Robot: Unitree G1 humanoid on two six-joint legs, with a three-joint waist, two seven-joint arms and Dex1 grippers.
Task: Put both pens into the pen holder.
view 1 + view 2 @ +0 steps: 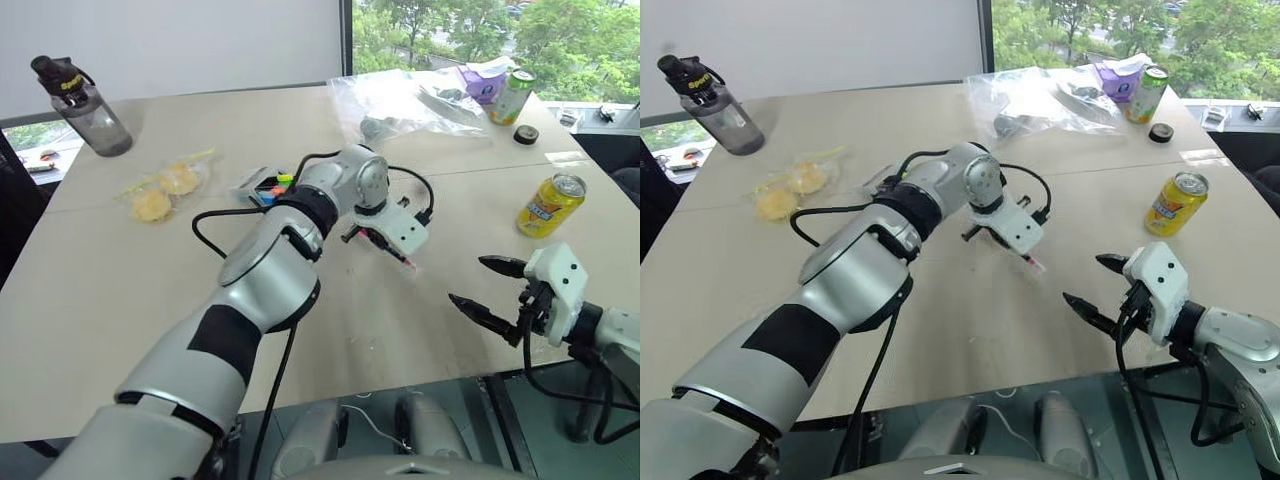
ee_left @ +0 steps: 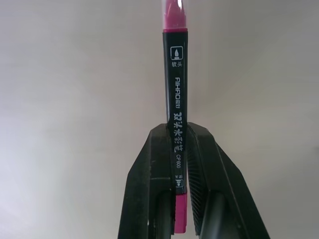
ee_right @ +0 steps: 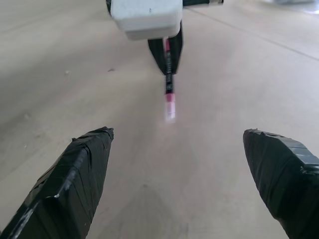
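My left gripper (image 2: 177,132) is shut on a black pen with pink ends (image 2: 175,89), clamping its barrel near one end. It holds the pen (image 1: 408,262) tilted down just above the middle of the table, as the right wrist view also shows (image 3: 168,79). The pen holder (image 1: 272,187), a small black frame with coloured bits inside, stands farther back, partly hidden by my left forearm. My right gripper (image 1: 467,280) hangs open and empty near the table's front right edge, its fingers (image 3: 84,164) pointing toward the held pen. The other pen is out of view.
A yellow can (image 1: 550,205) stands to the right and a green can (image 1: 512,97) at the back right beside clear plastic bags (image 1: 400,100). On the back left are a water bottle (image 1: 88,108) and a bag of yellow items (image 1: 160,190).
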